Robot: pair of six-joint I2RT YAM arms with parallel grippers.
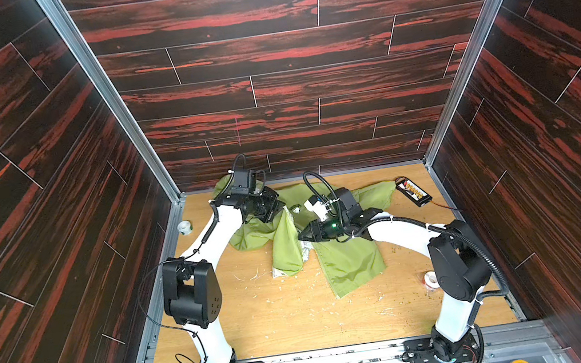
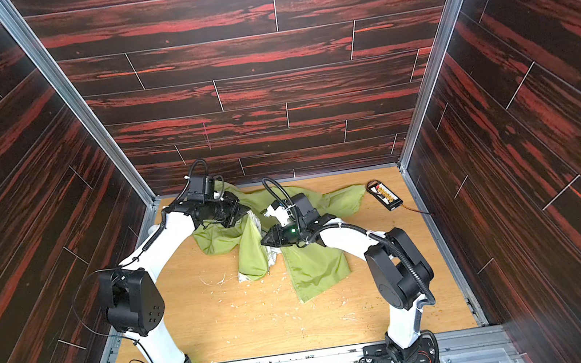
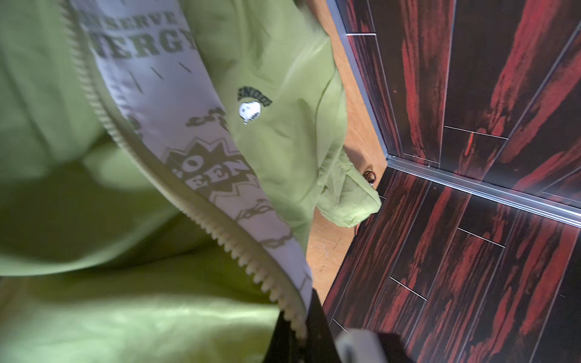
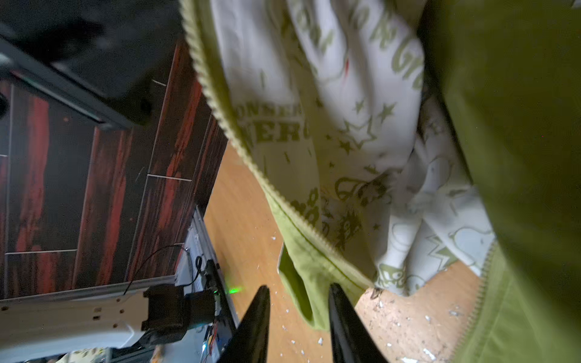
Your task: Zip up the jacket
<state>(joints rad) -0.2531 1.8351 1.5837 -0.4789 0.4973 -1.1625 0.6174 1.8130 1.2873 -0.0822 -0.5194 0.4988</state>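
— Toward the far middle of the table [image 1: 262, 327], the jacket [image 1: 349, 262] lies crumpled and unzipped, yes?
— Yes. One front panel sprawls flat toward the near right. The other is hoisted, its zipper edge [image 3: 188, 201] hanging from the left pincer [image 1: 279, 212] down to the table, long axis running far to near.
— Is that pincer clamped?
— Closed tight on the zipper edge, going by the left wrist view.
— And the right pincer [image 4: 298, 286]?
— Parted some way, gripping nothing I can make out. It points leftward at the hanging panel, whose bottom hem [image 4: 314, 270] sits just beyond its tips.
— So which arm is nearer the zipper's lower end?
— The right, I'd judge; the hem lies just to its left.
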